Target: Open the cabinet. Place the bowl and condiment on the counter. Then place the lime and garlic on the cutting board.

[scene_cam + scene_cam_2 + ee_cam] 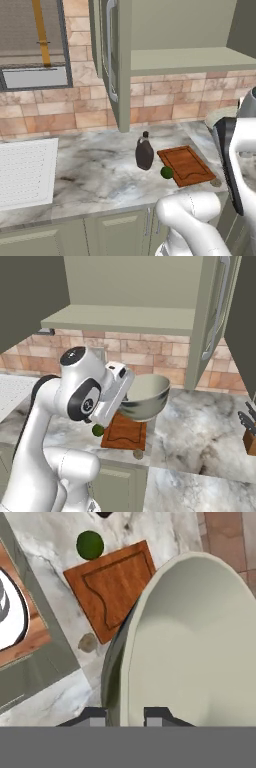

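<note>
My gripper (126,716) is shut on the rim of the pale grey-green bowl (200,642), which hangs tilted above the cutting board (125,435); the right base view shows the bowl (146,396) in the air at my hand (123,401). The dark brown condiment (144,152) stands on the marbled counter (95,170), just left of the cutting board (186,164). The lime (167,172) lies on the counter touching the board's near left corner. Off the board near the counter's front edge lies the garlic (216,183). The cabinet (111,50) stands open, its shelf (125,321) bare.
A white ribbed panel (25,170) lies in the counter at the left. A knife block (247,432) stands at the right. The open cabinet doors (217,311) hang over the counter on both sides of my arm. Low green cabinets (115,232) run below the counter edge.
</note>
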You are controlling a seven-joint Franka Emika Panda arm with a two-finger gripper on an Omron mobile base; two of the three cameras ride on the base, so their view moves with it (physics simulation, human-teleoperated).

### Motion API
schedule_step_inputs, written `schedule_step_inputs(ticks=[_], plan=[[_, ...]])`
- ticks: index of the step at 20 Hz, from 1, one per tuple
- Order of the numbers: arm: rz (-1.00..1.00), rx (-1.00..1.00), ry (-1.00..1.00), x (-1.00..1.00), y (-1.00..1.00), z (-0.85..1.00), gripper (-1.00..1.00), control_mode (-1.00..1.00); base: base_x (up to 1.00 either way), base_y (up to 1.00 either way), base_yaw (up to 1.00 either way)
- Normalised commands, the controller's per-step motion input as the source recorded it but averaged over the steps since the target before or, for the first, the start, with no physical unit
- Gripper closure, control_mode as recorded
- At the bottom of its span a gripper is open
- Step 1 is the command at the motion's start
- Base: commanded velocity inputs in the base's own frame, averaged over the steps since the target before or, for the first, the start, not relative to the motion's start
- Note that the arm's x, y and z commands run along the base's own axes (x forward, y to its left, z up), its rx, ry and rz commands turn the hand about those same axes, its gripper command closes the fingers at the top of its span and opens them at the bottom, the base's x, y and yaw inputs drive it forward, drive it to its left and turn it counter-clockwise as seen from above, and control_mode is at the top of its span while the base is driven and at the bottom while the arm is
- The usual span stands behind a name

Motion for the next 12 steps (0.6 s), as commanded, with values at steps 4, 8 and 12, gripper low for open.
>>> schedule_step_inputs(ticks=[4, 8, 12], plan=[[0.13, 0.00, 0.02, 0.19, -0.17, -0.53, 1.00, -1.00, 0.00, 0.00, 0.00], [0.27, 0.00, -0.01, -0.01, 0.87, -0.04, 1.00, -1.00, 0.00, 0.00, 0.00], [0.39, 0.00, -0.02, 0.48, 0.63, 0.00, 1.00, -1.00, 0.00, 0.00, 0.00]])
